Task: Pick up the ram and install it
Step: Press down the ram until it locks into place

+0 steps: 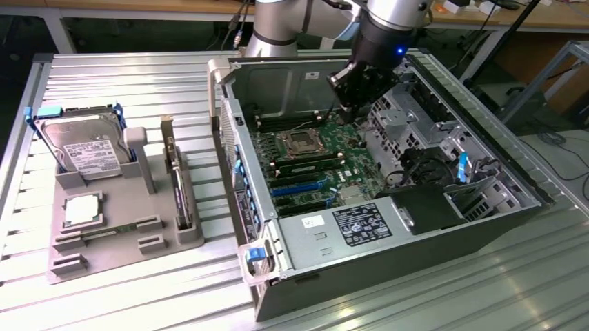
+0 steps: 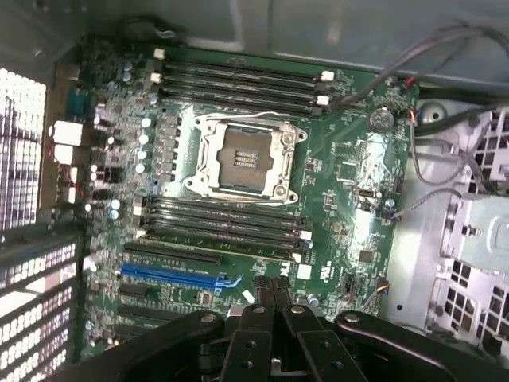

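The ram (image 1: 305,165) is a slim green stick with black chips, seated in a motherboard slot beside the empty processor socket (image 1: 300,142) inside the open computer case (image 1: 368,234). In the wrist view the ram (image 2: 223,243) lies in the slot row closest to my fingers, between them and the socket (image 2: 242,159). My gripper (image 1: 343,116) hangs inside the case above the far end of the motherboard, away from the ram. Its black fingertips (image 2: 270,288) are pressed together, shut with nothing between them.
A grey parts tray (image 1: 65,265) on the exterior view's left holds a hard drive (image 1: 85,148), a square silver processor (image 1: 83,209) and an upright expansion card (image 1: 176,183). Drive cages and cables (image 1: 432,165) crowd the case's right side. The table is slatted metal.
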